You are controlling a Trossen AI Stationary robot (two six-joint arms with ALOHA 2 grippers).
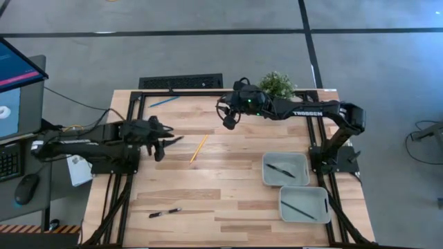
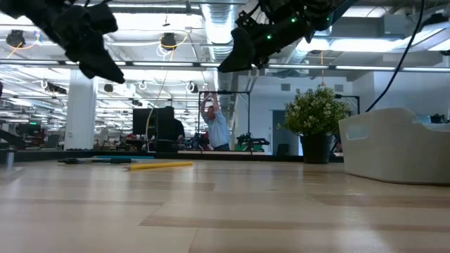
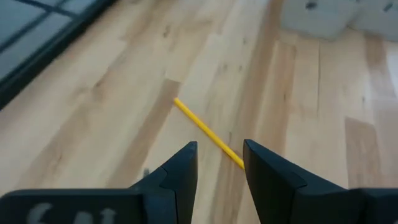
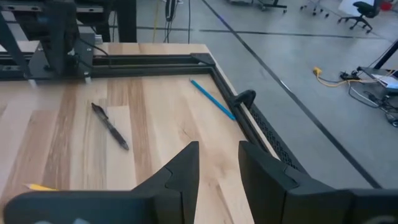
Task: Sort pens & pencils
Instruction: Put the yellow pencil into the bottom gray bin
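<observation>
Yellow pencil (image 1: 199, 148) lies bare on the wooden table (image 1: 228, 200), on a slant, just ahead of the left gripper (image 1: 165, 146). In the left wrist view the pencil (image 3: 208, 133) runs toward the gap between the two fingers (image 3: 180, 171), which stand spread with nothing between them. Left arm reaches in level from the table's left edge; the low view shows its gripper (image 2: 98, 67) hanging clear above the surface, not touching the pencil (image 2: 160, 166).

Blue pencil (image 1: 164, 102) lies near the far left corner, close to the black frame rail (image 1: 181, 81). It sits well to the side of the right gripper (image 1: 229, 120), which hovers high over the far middle of the table. Right wrist view: blue pencil (image 4: 212, 99) beside the rail, fingers (image 4: 180, 168) parted, empty. Right arm stretches across from its base at the right edge, past a small potted plant (image 1: 277, 84).

Count, pencils: two (one yellow, one blue), both loose on the table.
Count, pens: four seen. One in the far grey tray (image 1: 285, 169), pen (image 1: 280, 169); one in the near grey tray (image 1: 304, 204), pen (image 1: 299, 209); one loose pen (image 1: 165, 212) near the front edge, well to the near side of the left gripper; one dark pen (image 1: 174, 140) right at the left gripper's tips, whether touching I cannot tell.

Open room: broad bare wood between yellow pencil and trays; both trays sit against the right-hand side, near the right arm's base. A person stands far off in the room behind (image 2: 214, 126)
</observation>
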